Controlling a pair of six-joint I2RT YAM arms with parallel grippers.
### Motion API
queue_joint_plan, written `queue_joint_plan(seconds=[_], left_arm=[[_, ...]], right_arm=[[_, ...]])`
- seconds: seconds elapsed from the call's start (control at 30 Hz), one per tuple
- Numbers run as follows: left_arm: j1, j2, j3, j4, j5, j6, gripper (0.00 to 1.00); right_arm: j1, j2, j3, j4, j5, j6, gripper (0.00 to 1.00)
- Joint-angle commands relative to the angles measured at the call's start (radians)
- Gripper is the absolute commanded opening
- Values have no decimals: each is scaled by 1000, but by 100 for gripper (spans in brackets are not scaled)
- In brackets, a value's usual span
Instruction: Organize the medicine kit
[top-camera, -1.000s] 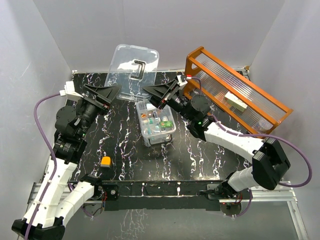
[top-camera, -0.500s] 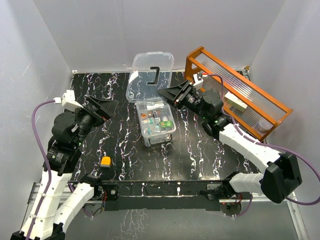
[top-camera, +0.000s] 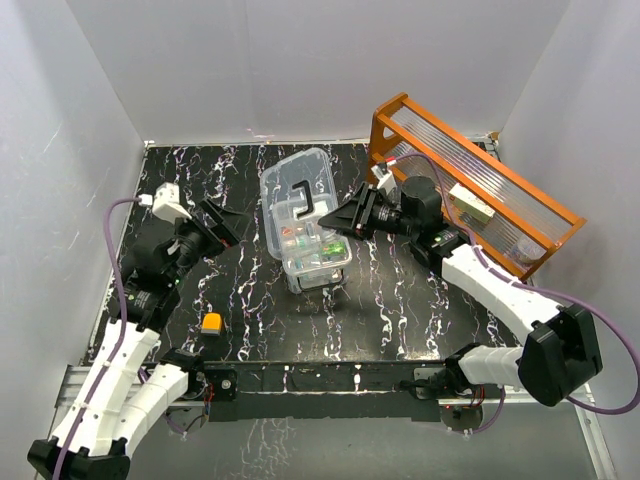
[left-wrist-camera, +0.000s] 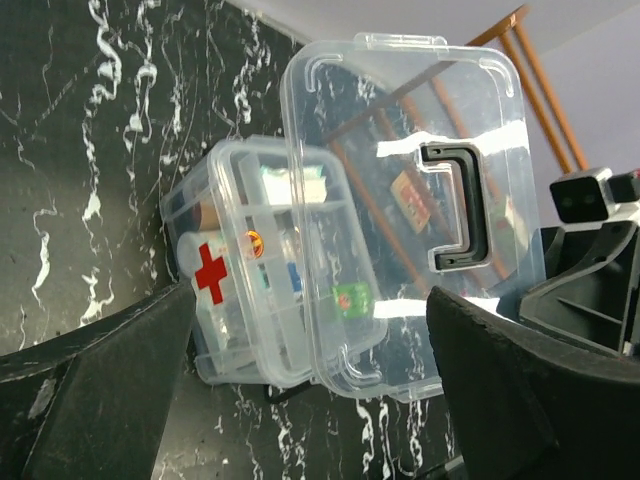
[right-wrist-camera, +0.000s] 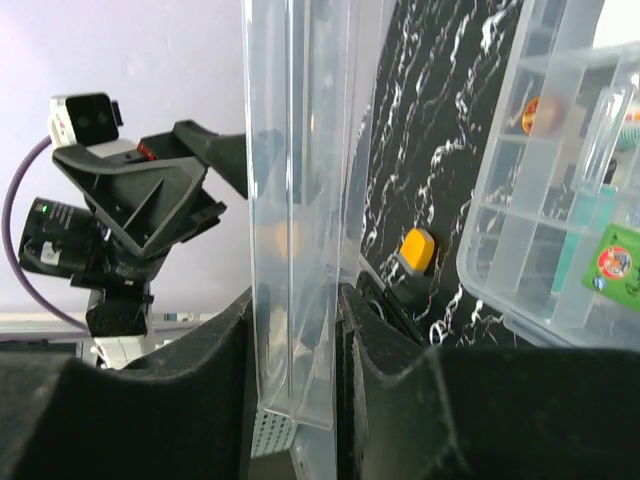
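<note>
Arm extended, right gripper pinching clear black-handled plastic lid tilted over clear compartmented box — left gripper spread, facing box.

Medicine kit mid-table; clear lid with black handle tilted over box.

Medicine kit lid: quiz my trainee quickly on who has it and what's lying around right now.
1. True or false: the left gripper is clamped on the lid.
2. Where is the small orange block? A) inside the kit B) on the table, front left C) on the wooden rack
3. Fill in: the lid's handle is ___ in colour.
Key: 1 false, the right gripper pinches the lid's edge, and the left one is open; 2 B; 3 black.
</note>
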Motion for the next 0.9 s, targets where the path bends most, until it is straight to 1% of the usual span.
queue_joint_plan(seconds=[0.0,0.1,0.2,0.27,0.4,0.53,0.73,0.87], left_arm=[[0,3,-71,115,92,-18,98],[1,39,-110,173,184,-45,96],[0,87,-124,198,243,-76,93],[0,121,-118,197,274,-73,91],[0,178,-104,179,292,-64,90],[1,219,-130,257,376,-77,87],[0,272,-114,236,370,-62,81],[1,307,-96,194,337,-60,79]], right_arm=[[-3,3,-10,-5,-70,-49,16],[-4,23,-4,-34,-69,-58,16],[-4,41,-11,-38,-64,-57,15],[-5,46,-20,-21,-51,-50,15],[-13,52,-29,-18,-32,-47,15],[-34,65,-31,-18,-19,-67,14],[-46,99,-31,-9,-66,-109,15],[-65,124,-49,-7,-57,-129,15]])
